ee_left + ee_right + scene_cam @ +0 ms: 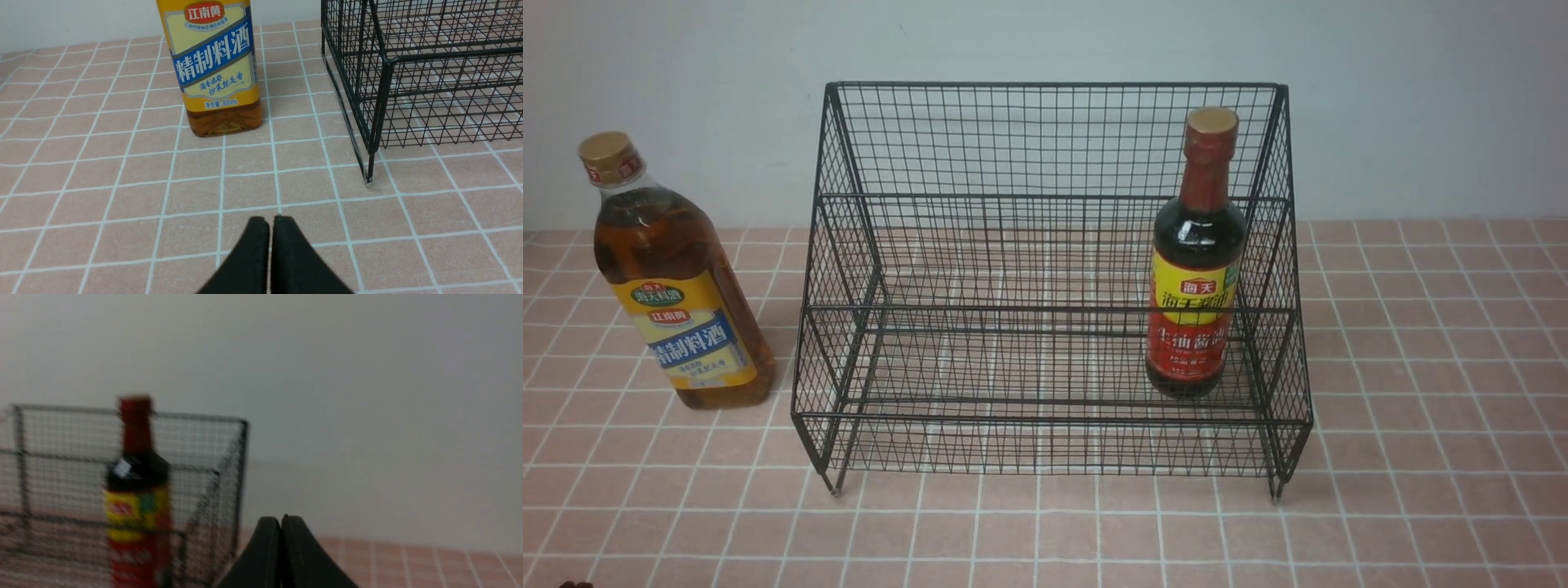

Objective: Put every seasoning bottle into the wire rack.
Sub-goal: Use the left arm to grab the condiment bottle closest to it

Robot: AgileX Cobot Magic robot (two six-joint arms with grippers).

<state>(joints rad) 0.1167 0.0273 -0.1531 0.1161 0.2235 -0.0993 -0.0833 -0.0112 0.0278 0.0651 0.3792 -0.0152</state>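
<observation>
The black wire rack stands in the middle of the tiled table. The dark soy-sauce bottle stands upright on the rack's lower tier at its right end; it also shows blurred in the right wrist view. The broad amber bottle with yellow-blue label stands on the table left of the rack, apart from it; its lower half shows in the left wrist view. My left gripper is shut and empty, on the near side of the amber bottle. My right gripper is shut and empty, beside the rack's right end.
The table is covered in pink tiles with white grout. A pale wall rises right behind the rack. The rack's front left foot stands on the tiles near my left gripper. Neither arm shows in the front view.
</observation>
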